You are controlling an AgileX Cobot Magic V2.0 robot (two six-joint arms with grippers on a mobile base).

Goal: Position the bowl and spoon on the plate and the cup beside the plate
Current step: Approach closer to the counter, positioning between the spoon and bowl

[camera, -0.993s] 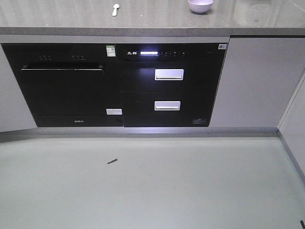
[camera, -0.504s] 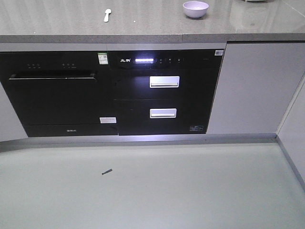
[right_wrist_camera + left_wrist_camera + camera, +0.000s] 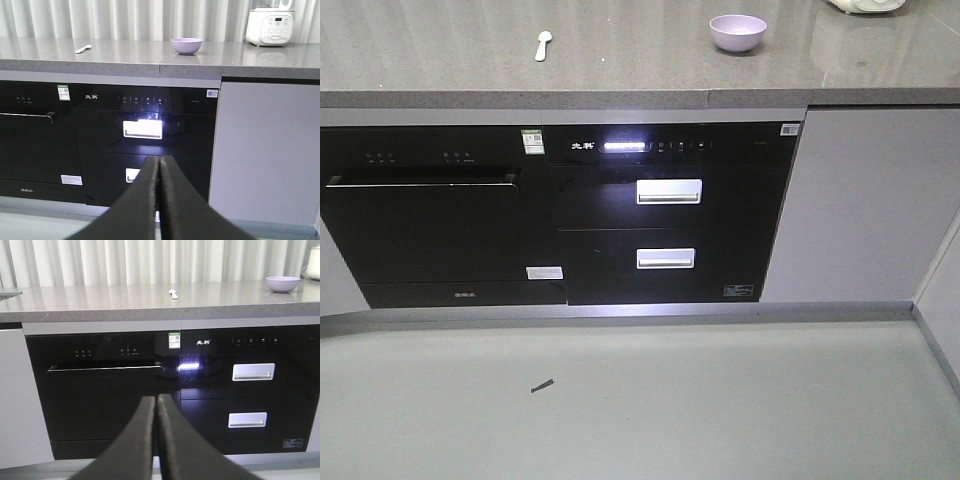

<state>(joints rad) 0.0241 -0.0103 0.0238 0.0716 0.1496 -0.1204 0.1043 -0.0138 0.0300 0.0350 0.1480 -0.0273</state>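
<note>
Your left pincer (image 3: pixel 156 399) and right pincer (image 3: pixel 159 160) both have their jaws pressed together on nothing, low in front of the black oven fronts (image 3: pixel 560 215). On the grey surface (image 3: pixel 620 70), a white cooker (image 3: pixel 270 22) stands far right, cut off by the front view's top edge. The bowl (image 3: pixel 738 32) sits left of it, well apart from the spoon (image 3: pixel 543 45), which is only a pale sliver in your wrist views.

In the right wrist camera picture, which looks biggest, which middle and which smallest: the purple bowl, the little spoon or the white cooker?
1. The white cooker looks largest, even with its top cut off by the picture edge.
2. The bowl comes next.
3. The spoon looks smallest, just a thin pale sliver.
</note>
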